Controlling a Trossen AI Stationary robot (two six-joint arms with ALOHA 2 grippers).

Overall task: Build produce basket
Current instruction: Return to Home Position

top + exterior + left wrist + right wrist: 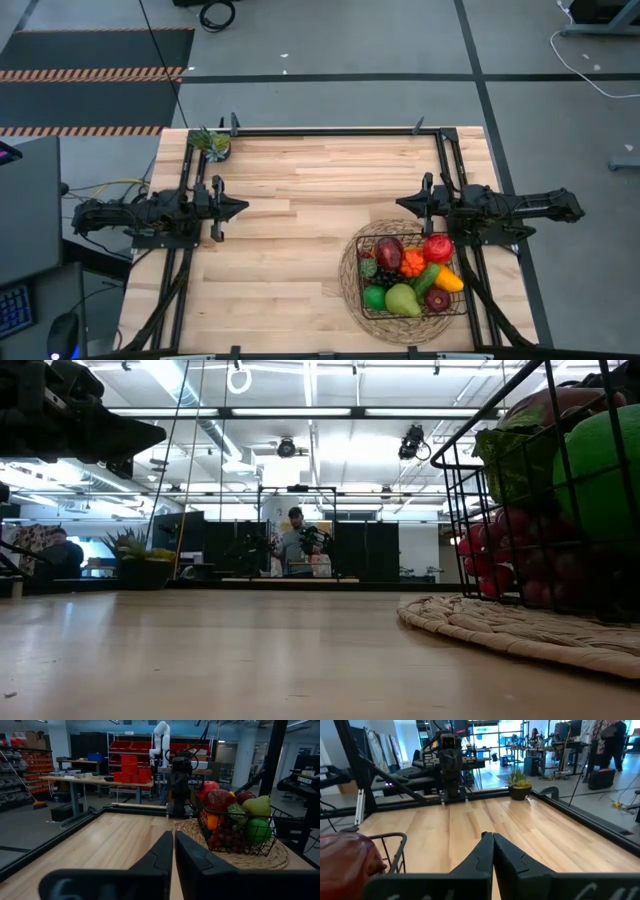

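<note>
Filled basket (pixel 458 306) beside the right tool (pixel 402 203).
From above, we see black wire heaped with bright produce (pixel 412 263) on a woven mat (pixel 346 285), long side running left-right; wrist views show the left tool (pixel 173 837) and right tool pressed closed.

A table (pixel 300 190) carries a mat (pixel 346 285) near its front right corner, and on that mat sits the basket (pixel 463 306) with the produce (pixel 410 272) piled inside it. The left gripper (pixel 240 208) hangs over the table's left side and the right gripper (pixel 402 204) over its right side, facing each other well apart, the right one just behind the basket. A potted plant (pixel 212 143) stands at the far left corner.
</note>
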